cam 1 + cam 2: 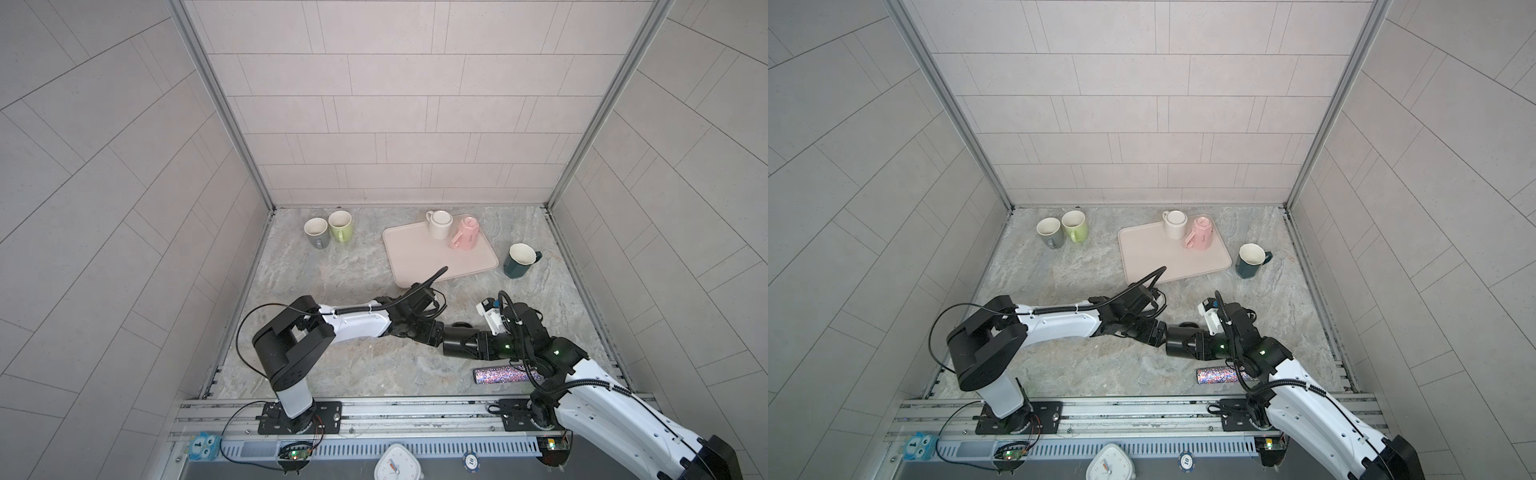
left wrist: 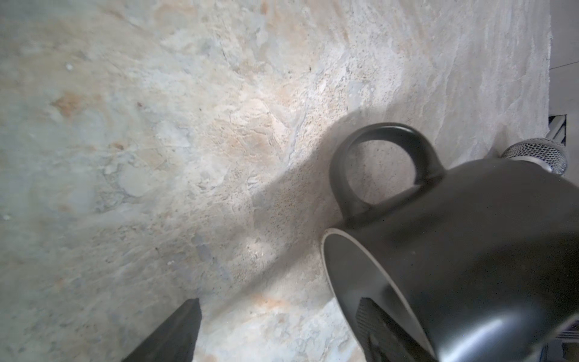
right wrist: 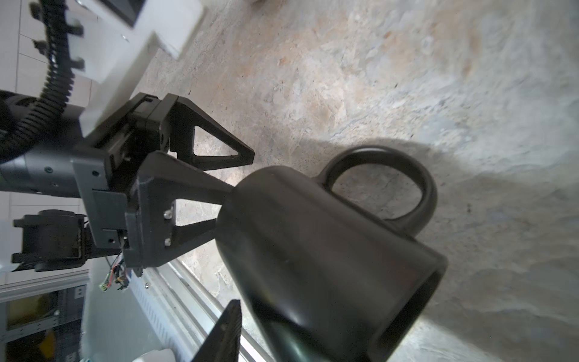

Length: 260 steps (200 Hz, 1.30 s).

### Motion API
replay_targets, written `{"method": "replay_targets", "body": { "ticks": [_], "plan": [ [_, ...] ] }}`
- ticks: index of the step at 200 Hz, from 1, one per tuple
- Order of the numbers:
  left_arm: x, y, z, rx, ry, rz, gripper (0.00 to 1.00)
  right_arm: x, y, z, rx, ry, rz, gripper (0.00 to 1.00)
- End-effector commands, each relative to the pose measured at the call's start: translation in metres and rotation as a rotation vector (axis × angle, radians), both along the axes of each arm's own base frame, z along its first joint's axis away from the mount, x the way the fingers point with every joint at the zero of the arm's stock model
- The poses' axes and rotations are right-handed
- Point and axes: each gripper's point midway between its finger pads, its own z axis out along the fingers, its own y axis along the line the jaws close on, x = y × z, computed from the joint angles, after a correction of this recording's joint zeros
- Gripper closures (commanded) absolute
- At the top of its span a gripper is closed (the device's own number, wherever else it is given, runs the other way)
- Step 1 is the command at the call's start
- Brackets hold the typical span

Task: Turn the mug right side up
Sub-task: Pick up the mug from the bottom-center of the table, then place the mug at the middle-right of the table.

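Note:
A black mug (image 1: 457,338) (image 1: 1181,338) hangs on its side above the stone table between my two grippers, its handle (image 3: 391,175) pointing toward the back. My right gripper (image 3: 313,313) is shut on the mug's wall at the mouth. Only one of its fingers (image 3: 230,329) shows; the mug hides the other. My left gripper (image 2: 279,301) (image 1: 434,332) is open wide at the mug's base. One of its fingers (image 2: 372,326) is in front of the white-edged bottom (image 2: 327,238), while the other (image 2: 185,326) stays well clear of it.
At the back right lies a pink tray (image 1: 419,257) with a white mug (image 1: 439,224) and a pink mug (image 1: 465,234). A dark green mug (image 1: 519,259) stands right of it; grey (image 1: 316,232) and green (image 1: 341,226) mugs stand back left. A glitter cylinder (image 1: 498,376) lies near the front rail.

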Motion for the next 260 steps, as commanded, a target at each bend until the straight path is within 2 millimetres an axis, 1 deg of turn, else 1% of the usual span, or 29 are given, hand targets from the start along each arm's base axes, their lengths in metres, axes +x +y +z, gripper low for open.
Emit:
{"method": "replay_targets", "body": {
  "ticks": [1,11,33,45,54,73,104,123,136,147,150,164,186,204,234,260],
  "plan": [
    [0.004,-0.019,0.012,-0.050,-0.010,-0.035,0.14,0.011,-0.001,0.015,-0.037,-0.071,-0.019,0.64],
    [0.004,-0.021,0.010,-0.046,-0.004,-0.040,0.14,0.013,0.000,0.016,-0.049,-0.077,-0.026,0.65],
    [0.007,-0.022,0.007,-0.035,-0.007,-0.043,0.13,0.015,0.000,0.017,-0.087,-0.078,-0.034,0.66],
    [0.010,-0.022,0.007,-0.029,-0.013,-0.039,0.12,0.017,-0.006,0.013,-0.155,-0.063,-0.048,0.67],
    [0.011,-0.022,0.006,-0.027,-0.015,-0.035,0.12,0.017,-0.010,0.009,-0.212,-0.051,-0.047,0.70],
    [0.015,-0.020,0.003,-0.024,-0.008,-0.021,0.11,0.019,-0.011,0.004,-0.291,-0.020,-0.043,0.74],
    [0.019,-0.008,-0.004,-0.012,-0.001,0.014,0.10,0.023,-0.003,-0.002,-0.293,0.013,-0.046,0.79],
    [0.023,0.005,-0.008,0.001,-0.008,0.045,0.10,0.029,-0.006,-0.001,-0.317,-0.011,-0.063,0.79],
    [0.027,0.014,-0.010,0.013,-0.017,0.068,0.10,0.035,-0.014,0.002,-0.355,-0.032,-0.093,0.83],
    [0.031,0.022,-0.009,0.018,-0.027,0.086,0.09,0.035,-0.024,-0.003,-0.409,-0.031,-0.117,0.85],
    [0.032,0.024,-0.009,0.018,-0.029,0.090,0.09,0.041,-0.022,0.006,-0.407,-0.050,-0.127,0.85],
    [0.036,0.032,-0.006,0.025,-0.051,0.106,0.08,0.047,-0.031,0.006,-0.462,-0.052,-0.157,0.86],
    [0.042,0.041,0.007,0.040,-0.104,0.108,0.08,0.060,-0.044,0.002,-0.492,-0.035,-0.230,0.86],
    [0.048,0.050,0.018,0.045,-0.169,0.133,0.07,0.074,-0.061,0.003,-0.516,-0.039,-0.301,0.85],
    [0.054,0.056,0.031,0.020,-0.225,0.156,0.06,0.101,-0.095,0.008,-0.507,-0.023,-0.423,0.85],
    [0.054,0.059,0.036,0.007,-0.238,0.157,0.06,0.123,-0.115,0.010,-0.533,0.007,-0.473,0.85]
  ]
}}
